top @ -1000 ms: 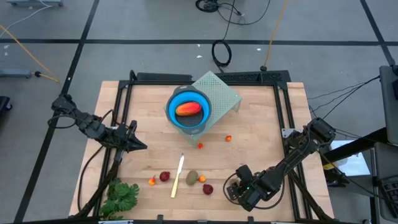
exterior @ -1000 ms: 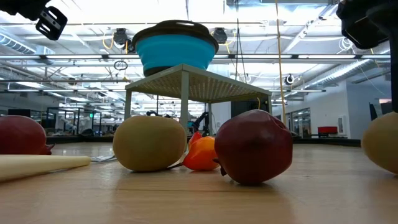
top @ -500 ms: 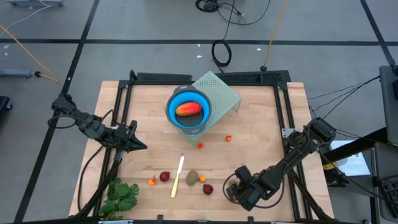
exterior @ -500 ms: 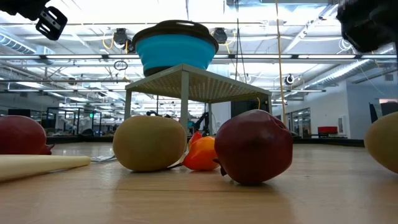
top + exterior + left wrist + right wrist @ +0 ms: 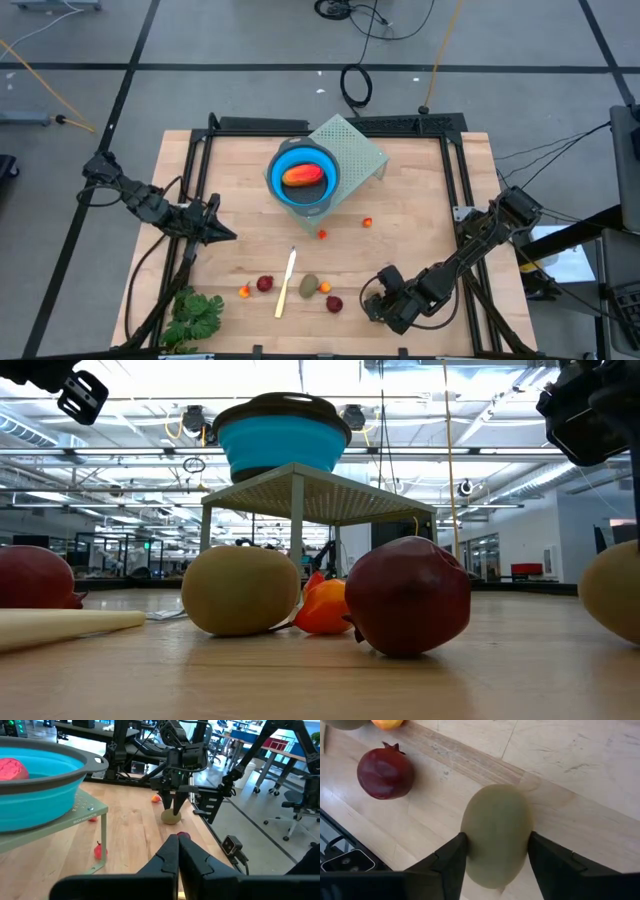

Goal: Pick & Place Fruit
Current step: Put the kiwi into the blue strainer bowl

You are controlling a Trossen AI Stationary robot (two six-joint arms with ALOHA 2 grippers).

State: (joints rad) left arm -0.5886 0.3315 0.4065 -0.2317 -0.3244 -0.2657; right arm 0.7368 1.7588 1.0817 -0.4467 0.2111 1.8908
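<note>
My right gripper (image 5: 496,839) points down near the table's front right (image 5: 374,307), shut on a brown-green oval fruit (image 5: 495,832). A dark red ball (image 5: 385,772) lies just beside it. Another brown-green oval (image 5: 309,286), orange bits (image 5: 326,288) and a second dark red ball (image 5: 264,284) lie along the near edge. An orange-red oblong (image 5: 302,175) sits in the blue bowl (image 5: 278,182). My left gripper (image 5: 228,236) hovers shut at the left, holding nothing. My right gripper pinches the brown-green oval by its two long sides (image 5: 470,836) between its two fingers (image 5: 451,862). The fingers come from above, pointing down, and lie across the oval. The oval (image 5: 612,592) rests with its underside on the table.
The bowl stands on a pale green mesh stand (image 5: 362,152) at the far middle. A cream stick (image 5: 286,283) lies among the near fruit, with a leafy green bunch (image 5: 192,316) at the near left corner. Two small red bits (image 5: 322,234) (image 5: 368,222) lie mid-table.
My right gripper has stayed in about the same place, low over the oval.
</note>
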